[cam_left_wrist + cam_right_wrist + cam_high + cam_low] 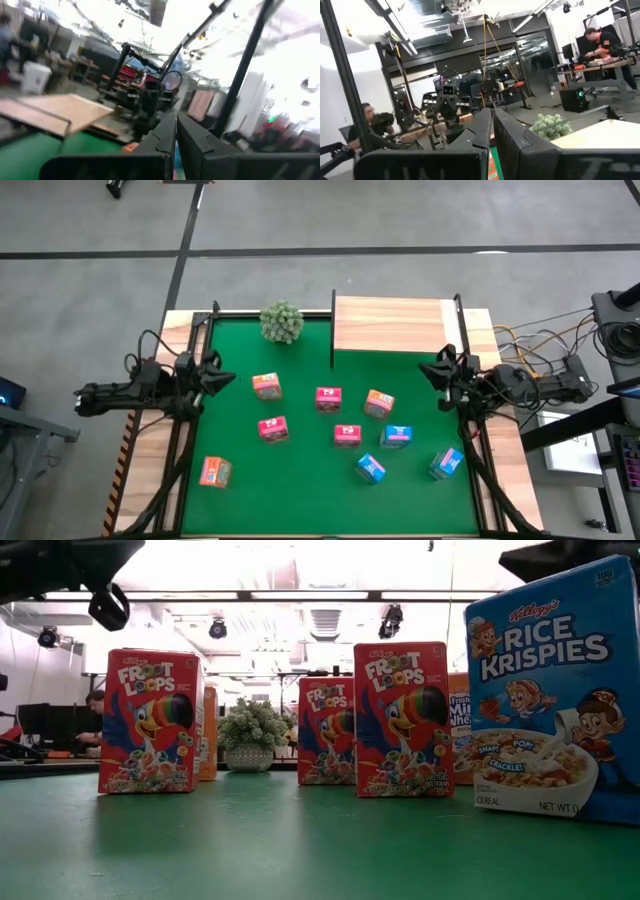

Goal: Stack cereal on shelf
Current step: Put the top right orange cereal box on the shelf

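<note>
While my left gripper (226, 377) and right gripper (428, 370) hover pinched shut and empty, nine boxy cardboard cereal (328, 399) cartons sit scattered between them, near of the smooth wooden shelf (390, 326).

I see the blue cereal box (555, 690) cropped at the frame's right; an orange box (209, 732) sits half-hidden behind a red one (150, 720).

We see a green mat (300, 480) on a wooden table (150, 490), a fuzzy plant (282, 322) at its far edge, cables (530, 345) trailing off right, people (602, 42) at desks beyond.
</note>
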